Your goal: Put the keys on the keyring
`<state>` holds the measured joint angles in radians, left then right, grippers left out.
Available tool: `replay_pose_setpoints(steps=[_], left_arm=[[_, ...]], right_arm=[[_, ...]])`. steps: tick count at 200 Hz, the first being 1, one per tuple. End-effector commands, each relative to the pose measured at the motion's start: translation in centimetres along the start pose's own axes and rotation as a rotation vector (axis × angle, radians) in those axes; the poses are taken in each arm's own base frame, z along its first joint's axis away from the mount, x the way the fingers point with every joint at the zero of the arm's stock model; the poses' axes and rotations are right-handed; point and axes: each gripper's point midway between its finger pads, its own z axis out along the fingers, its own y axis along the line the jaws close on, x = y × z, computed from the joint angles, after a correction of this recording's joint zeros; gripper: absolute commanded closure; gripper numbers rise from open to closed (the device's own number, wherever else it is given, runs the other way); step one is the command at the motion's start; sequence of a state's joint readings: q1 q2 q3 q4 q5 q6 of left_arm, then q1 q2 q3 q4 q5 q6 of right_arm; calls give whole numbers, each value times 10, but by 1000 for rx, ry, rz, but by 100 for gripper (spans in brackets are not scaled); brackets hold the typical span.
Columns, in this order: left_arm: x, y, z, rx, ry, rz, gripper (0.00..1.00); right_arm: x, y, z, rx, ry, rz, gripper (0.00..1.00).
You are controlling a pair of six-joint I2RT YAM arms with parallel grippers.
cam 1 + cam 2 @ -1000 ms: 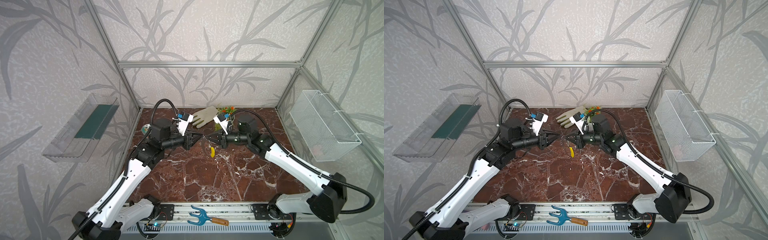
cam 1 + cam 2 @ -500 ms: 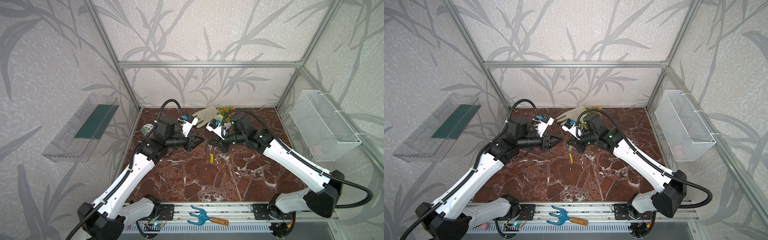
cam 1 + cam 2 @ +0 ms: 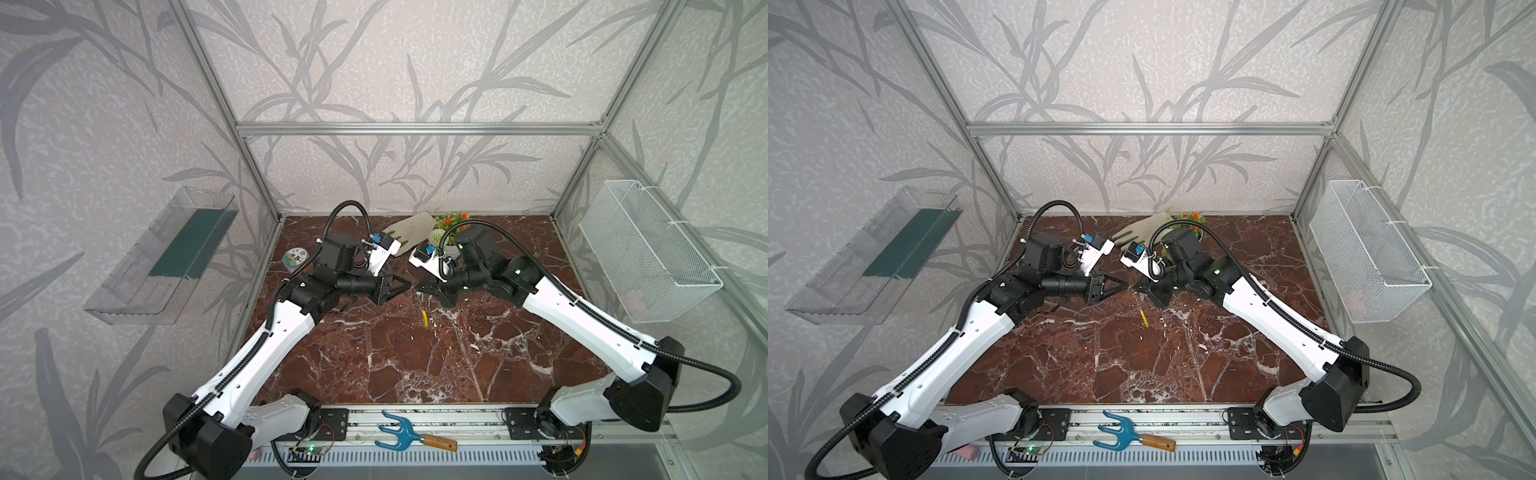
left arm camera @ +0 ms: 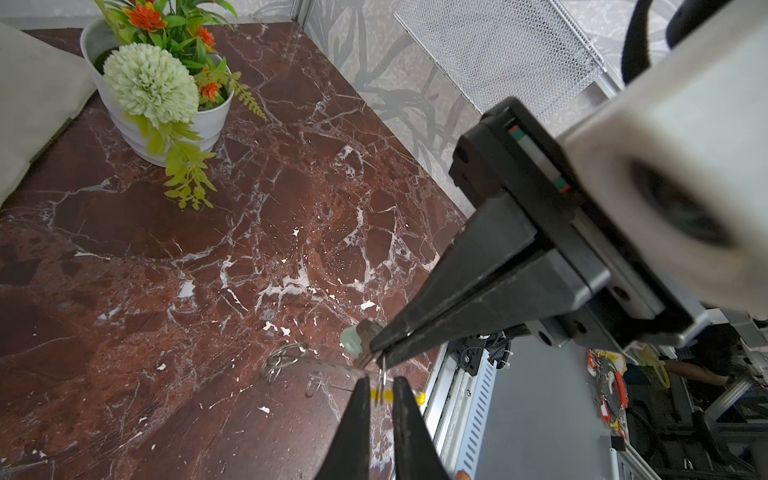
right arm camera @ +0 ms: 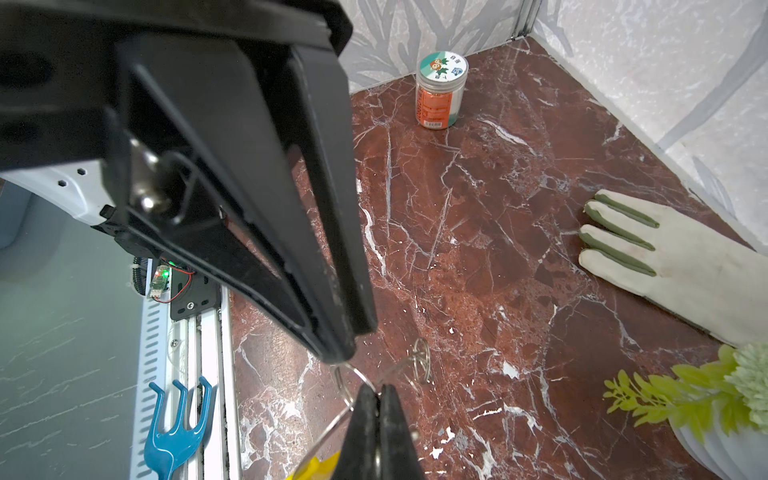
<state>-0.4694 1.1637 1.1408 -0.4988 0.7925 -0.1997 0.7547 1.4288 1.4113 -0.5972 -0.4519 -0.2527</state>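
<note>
**Step in hand (judged):** bringing keys and hoop together in mid-air, at mid-frame in both top views, above the red-brown marble tabletop (image 3: 415, 365).

**Left gripper** (image 3: 406, 286): tips just left of centre, pointing right. In its own wrist view the jaws stand a narrow gap apart, clamped on nothing I can make out.

**Keyring** (image 5: 320, 467), a large thin grey wire hoop with a short yellow sleeve: hangs below the meeting tips, sleeve lowest.

**Keys** (image 4: 350, 341), a small silvery key with a pale oblong plastic tag: right at the right gripper's tips, lower middle of the left wrist view. Small linked split rings (image 4: 282, 362) dangle beside. Cannot tell whether anything is threaded.

**Right gripper** (image 5: 378, 392): jaws together, pinching the hoop's wire.

**To do it well:**
- Hold the right clamp firm.
- Close the left jaws on one item only.
- Approach slowly, because the tips nearly touch.
- Thin wire may twist or slip.

**Around, left to right:**
- clear plastic wall tray (image 3: 166, 266)
- round patterned-lid jar (image 3: 294, 258)
- blue hand fork with wooden handle (image 3: 411, 434), lower centre
- pale work glove (image 5: 665, 257)
- white pot of artificial flowers (image 4: 166, 120)
- white wire-mesh basket (image 3: 644, 253)

None lies between the tips. Only the opposing fingers crowd the work.
</note>
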Motion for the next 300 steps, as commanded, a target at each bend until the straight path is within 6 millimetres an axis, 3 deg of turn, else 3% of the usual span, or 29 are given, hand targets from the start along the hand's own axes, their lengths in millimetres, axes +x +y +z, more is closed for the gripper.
replay_pose_setpoints(steps=[1,127,173,300], left_arm=[[-5,-10,-3,39,2,37,87],[-1,-14,3,66,37,32,88],[-1,-15,4,61,39,33,100],[-7,-15,-1,36,-36,75,100]], right_arm=[[-14,2,-5,2,-33,-23,100],[-18,9,-4,-19,-45,-28,100],[-18,12,-3,-21,-43,-32,100],[-13,6,-16,55,-82,-13,100]])
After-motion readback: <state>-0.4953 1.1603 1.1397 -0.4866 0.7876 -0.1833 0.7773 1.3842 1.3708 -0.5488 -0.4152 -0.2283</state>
